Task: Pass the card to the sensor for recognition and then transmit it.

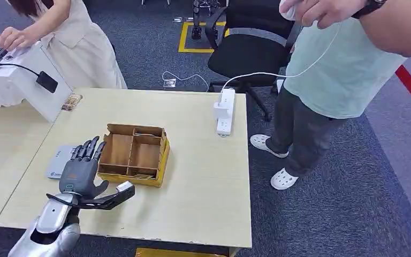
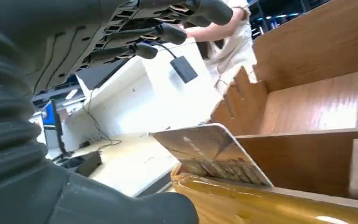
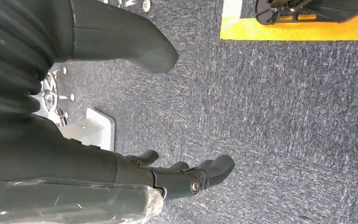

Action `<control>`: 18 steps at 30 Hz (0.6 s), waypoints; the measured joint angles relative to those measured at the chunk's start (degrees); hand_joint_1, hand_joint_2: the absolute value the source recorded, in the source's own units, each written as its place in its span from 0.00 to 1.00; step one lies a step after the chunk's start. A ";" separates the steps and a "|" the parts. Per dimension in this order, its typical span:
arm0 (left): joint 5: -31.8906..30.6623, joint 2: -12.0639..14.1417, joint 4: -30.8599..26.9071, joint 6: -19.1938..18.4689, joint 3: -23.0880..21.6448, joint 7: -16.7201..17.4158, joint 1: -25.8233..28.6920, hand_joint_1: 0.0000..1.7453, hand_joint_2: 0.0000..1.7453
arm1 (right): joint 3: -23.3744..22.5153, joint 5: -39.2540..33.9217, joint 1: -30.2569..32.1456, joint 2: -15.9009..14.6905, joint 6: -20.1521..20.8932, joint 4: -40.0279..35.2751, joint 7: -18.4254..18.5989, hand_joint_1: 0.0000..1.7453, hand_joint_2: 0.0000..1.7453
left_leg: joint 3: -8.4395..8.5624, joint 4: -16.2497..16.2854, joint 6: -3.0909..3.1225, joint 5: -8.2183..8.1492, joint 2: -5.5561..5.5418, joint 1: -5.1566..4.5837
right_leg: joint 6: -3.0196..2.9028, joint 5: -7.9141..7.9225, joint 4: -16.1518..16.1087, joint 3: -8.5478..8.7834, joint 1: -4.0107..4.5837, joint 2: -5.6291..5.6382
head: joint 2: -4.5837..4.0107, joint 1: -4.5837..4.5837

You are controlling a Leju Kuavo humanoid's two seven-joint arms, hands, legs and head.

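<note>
A brown card leans inside a front compartment of the divided cardboard box, its edge just showing in the head view. My left hand hovers at the box's left front corner, holding nothing, its fingers spread toward the box wall and its thumb stretched along the front. A flat grey sensor pad lies on the table just left of that hand, partly hidden by it. My right hand hangs over the blue carpet with nothing in it, thumb held apart from the fingers.
A white power strip lies on the table's far right, its cable running up to a person in a teal shirt. A second person leans over a white desk at far left. A black office chair stands behind the table.
</note>
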 joint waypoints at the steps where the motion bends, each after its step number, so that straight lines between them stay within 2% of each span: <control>1: 0.18 0.04 0.00 0.00 0.00 -0.09 0.00 0.00 1.00 | 0.00 0.00 0.01 0.00 0.00 0.02 0.00 0.00 1.00 | 0.00 0.00 0.00 0.00 0.00 0.00 | 0.00 0.00 0.00 0.00 0.00 0.00 | 0.00 0.00; 9: 1.40 0.48 0.00 -0.26 -0.06 -1.11 0.00 0.00 1.00 | 0.24 -0.11 -0.01 0.00 0.00 0.02 0.00 0.00 1.00 | 0.00 0.00 0.00 0.00 0.00 0.00 | 0.00 0.00 0.00 0.00 0.00 0.00 | -0.02 0.02; 14: 3.22 1.40 0.00 -1.66 -0.18 -2.21 0.00 0.00 1.00 | 0.61 -0.33 -0.01 0.00 0.00 0.02 0.00 0.00 1.00 | 0.00 0.00 0.00 0.00 0.00 0.01 | 0.00 0.00 0.00 0.00 0.00 0.00 | -0.02 -0.02; 15: 3.43 1.57 0.00 -1.84 -0.20 -2.43 0.00 0.17 1.00 | 0.72 -0.35 -0.02 0.00 0.00 0.02 0.00 0.00 1.00 | 0.00 0.00 0.00 0.00 0.00 0.01 | 0.00 0.00 0.00 0.00 0.00 0.00 | -0.02 0.02; 16: 3.69 1.75 0.00 -2.01 -0.22 -2.73 0.01 0.76 1.00 | 0.87 -0.35 -0.02 0.00 0.00 0.02 0.00 0.00 1.00 | 0.00 0.00 0.00 0.00 0.00 0.01 | 0.00 0.00 0.00 0.00 0.01 0.00 | 0.00 0.00; 17: 4.36 1.97 0.00 -2.52 -0.26 -3.15 0.01 0.85 1.00 | 0.94 -0.35 -0.03 0.00 0.00 0.02 0.00 0.00 1.00 | 0.00 0.00 0.00 0.00 0.00 0.01 | 0.00 0.00 0.00 0.00 0.01 0.00 | 0.00 0.02; 18: 5.30 2.25 0.00 -3.19 -0.31 -3.54 0.01 0.85 1.00 | 1.01 -0.33 -0.03 0.00 0.02 0.02 0.00 0.00 1.00 | 0.00 0.00 0.00 0.00 0.00 0.01 | 0.00 0.00 0.00 0.00 0.01 0.01 | -0.02 0.00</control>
